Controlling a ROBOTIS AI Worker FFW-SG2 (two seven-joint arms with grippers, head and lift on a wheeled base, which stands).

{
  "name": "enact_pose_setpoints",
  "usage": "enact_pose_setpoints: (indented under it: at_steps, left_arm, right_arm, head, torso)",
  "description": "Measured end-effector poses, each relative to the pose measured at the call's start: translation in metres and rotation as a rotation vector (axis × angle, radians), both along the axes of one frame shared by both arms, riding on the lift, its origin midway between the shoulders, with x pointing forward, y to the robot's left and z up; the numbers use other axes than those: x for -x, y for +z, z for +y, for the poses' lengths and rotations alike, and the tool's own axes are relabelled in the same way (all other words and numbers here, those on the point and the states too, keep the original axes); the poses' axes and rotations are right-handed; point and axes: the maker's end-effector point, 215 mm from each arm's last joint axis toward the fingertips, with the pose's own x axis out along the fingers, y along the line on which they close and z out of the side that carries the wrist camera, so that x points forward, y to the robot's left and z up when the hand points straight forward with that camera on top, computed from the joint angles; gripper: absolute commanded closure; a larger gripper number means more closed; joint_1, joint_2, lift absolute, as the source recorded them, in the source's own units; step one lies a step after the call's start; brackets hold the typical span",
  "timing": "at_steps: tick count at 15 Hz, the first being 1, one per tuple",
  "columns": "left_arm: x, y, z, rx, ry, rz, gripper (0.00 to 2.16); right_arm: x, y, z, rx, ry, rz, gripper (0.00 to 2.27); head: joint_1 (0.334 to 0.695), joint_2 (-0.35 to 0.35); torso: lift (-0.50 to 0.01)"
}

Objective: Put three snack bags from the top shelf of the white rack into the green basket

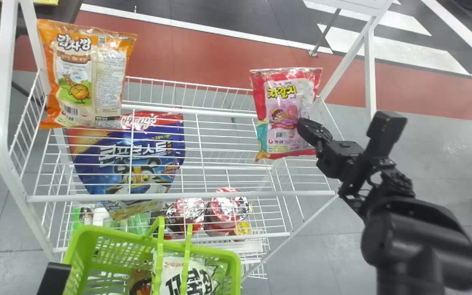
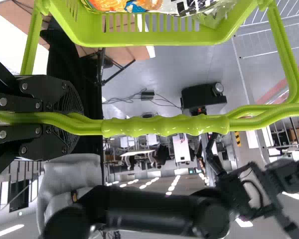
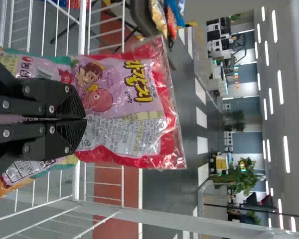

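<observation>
Nearest us, the bright green plastic basket (image 1: 219, 252) sits before the front edge of the top shelf, toward its left corner, with our left pincer (image 2: 72, 117) clenched on its ribbed green handle (image 2: 164, 126). Inside lies a white-and-green plastic bag (image 1: 172, 282); the basket's handles and the bottom edge of the head view cut into it, and we cannot tell whether the orange-brown patch (image 1: 139, 282) beside it is another bag. Farther on, near the right end of the white wire top shelf (image 1: 240, 194), our right pincer (image 3: 84, 119) appears to be grasping the upright red-and-pink plastic snack bag (image 1: 279, 119), its tips together at the bag's face. We judge this the pick-up step; next we need to lift clear of the wires, then carry left and down into the basket. The pinched film is hard to make out, as is whether the base bears weight. Beyond, an orange-and-clear snack bag (image 1: 80, 78) stands by the shelf's rear left corner.
</observation>
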Motion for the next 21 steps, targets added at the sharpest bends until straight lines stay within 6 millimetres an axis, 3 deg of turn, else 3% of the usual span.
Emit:
enact_pose_setpoints:
  at_steps: [3,6,8,14,21]
  left_arm:
    - [-0.003,0.0,0.001,0.003,0.005,-0.002,2.14]
    - [-0.005,-0.001,0.001,-0.001,0.009,-0.006,2.14]
    - [-0.004,-0.003,0.002,-0.007,0.017,-0.008,2.14]
    - [-0.012,-0.004,-0.003,-0.003,0.046,-0.039,2.14]
    - [-0.016,-0.007,-0.01,-0.017,0.034,-0.05,2.14]
  right_arm:
    - [0.055,0.023,0.012,-0.077,0.028,0.038,2.17]
    - [0.115,0.019,0.02,-0.194,0.051,0.139,2.17]
    - [0.152,0.001,0.036,-0.29,0.092,0.256,2.17]
    - [0.233,-0.053,0.098,-0.507,0.214,0.542,2.17]
    - [0.3,-0.12,0.178,-0.66,0.34,0.821,2.17]
  head:
    - [0.695,-0.35]
    - [0.695,-0.35]
    - [0.695,-0.35]
    - [0.695,-0.35]
    - [0.695,-0.35]
  torso:
    - [0.0]
    - [0.0]
    - [0.0]
    - [0.0]
    - [0.0]
